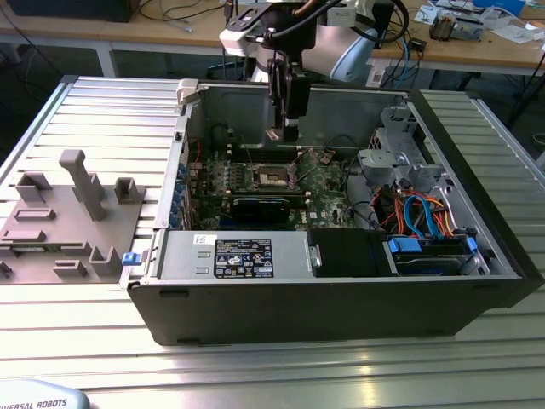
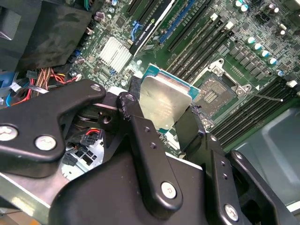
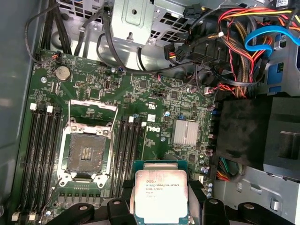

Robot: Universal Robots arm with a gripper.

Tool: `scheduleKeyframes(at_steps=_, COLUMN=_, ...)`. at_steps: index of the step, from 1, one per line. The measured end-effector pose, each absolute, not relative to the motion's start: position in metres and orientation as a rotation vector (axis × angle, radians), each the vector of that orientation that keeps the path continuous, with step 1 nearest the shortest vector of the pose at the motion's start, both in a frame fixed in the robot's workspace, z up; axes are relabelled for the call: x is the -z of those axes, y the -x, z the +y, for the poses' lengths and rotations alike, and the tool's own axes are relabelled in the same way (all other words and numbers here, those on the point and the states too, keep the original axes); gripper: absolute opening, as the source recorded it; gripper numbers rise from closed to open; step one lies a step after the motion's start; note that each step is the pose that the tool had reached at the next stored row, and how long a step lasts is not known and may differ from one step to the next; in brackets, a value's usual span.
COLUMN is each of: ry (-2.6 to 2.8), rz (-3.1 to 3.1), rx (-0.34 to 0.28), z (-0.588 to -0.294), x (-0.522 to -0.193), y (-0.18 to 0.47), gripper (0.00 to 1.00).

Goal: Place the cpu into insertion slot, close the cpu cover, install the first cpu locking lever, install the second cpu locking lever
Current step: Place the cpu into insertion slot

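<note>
Etched print on the cpu (image 3: pixel 161 192), white lettering on the circuit board (image 3: pixel 154 93), labels on metal box (image 1: pixel 234 256)

- Table (image 1: pixel 85 332): silver metal top with long parallel grooves.
- Computer case (image 1: pixel 324 298): dark, open side up, resting on the table's middle.
- Grey holder plate (image 1: pixel 64 226): flat on the table, just beside the case, at the exterior view's left.

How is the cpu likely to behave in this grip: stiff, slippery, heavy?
The cpu looks like a thin rigid plate, so it probably won't flex. Its smooth metal lid, pinched at the edges by the end effector, might slip. For its size it is likely light.
</note>
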State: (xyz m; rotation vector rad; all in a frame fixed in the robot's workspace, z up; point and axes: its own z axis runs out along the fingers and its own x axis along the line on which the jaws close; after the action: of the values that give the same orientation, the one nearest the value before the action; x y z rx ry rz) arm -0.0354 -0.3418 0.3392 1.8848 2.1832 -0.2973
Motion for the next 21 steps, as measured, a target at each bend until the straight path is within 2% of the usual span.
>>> scheduleKeyframes(at_steps=21, ry=-1.875, rz=2.173, rx=0.316, z=-0.3418, x=-0.3392, y=0.0346, gripper=0.54)
